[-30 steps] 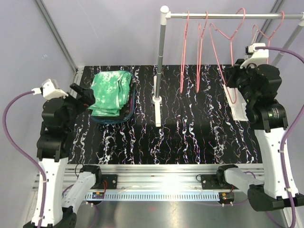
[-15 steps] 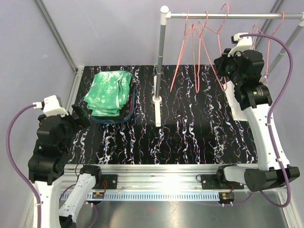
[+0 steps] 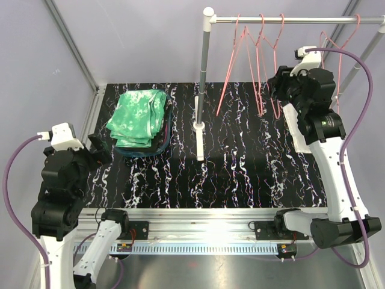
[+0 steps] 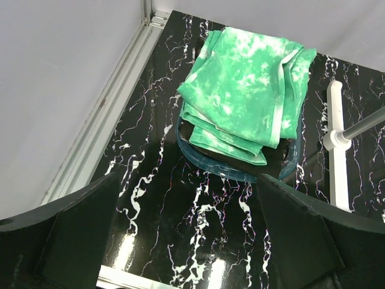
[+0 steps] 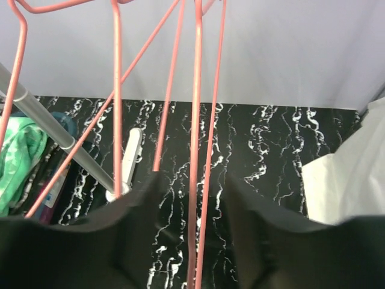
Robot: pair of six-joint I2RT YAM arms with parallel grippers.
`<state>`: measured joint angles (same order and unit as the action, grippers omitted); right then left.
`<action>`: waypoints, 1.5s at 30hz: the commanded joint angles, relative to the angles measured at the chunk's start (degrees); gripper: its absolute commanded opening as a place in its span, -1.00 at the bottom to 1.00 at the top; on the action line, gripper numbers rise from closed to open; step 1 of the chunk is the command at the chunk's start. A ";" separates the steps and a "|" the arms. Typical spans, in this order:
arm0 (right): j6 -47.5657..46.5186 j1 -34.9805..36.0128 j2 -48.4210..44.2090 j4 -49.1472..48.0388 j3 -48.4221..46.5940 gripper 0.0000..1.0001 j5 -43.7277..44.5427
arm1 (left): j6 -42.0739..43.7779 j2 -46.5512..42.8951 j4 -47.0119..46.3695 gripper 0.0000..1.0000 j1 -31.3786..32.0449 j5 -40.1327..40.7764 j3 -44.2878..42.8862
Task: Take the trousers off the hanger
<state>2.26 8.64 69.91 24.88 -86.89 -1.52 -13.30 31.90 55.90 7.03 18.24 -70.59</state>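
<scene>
The trousers lie stacked at the table's left, a mottled green-and-white pair on top of a dark one. No cloth hangs on the pink wire hangers on the rail. My right gripper is up at the hangers, open, with two thin hanger wires running between its spread jaws. High over the table's near left, short of the stack, my left gripper stands wide open with nothing in it.
A teal dish rim shows under the stack. The rack's grey pole stands on a white base mid-table. A white sheet lies at the right. A metal frame rail borders the table's left edge.
My right gripper slid a hanger left along the rail, where it now hangs with the others, and its jaws have opened. My left arm drew back toward the near left.
</scene>
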 commanded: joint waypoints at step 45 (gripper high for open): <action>5.21 1.29 -35.81 38.66 5.51 0.99 13.47 | 3.28 -16.52 -13.01 0.98 5.54 -1.19 20.66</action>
<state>7.75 9.45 33.04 67.35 -80.66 10.46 -9.67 15.46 47.70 12.34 18.98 -50.43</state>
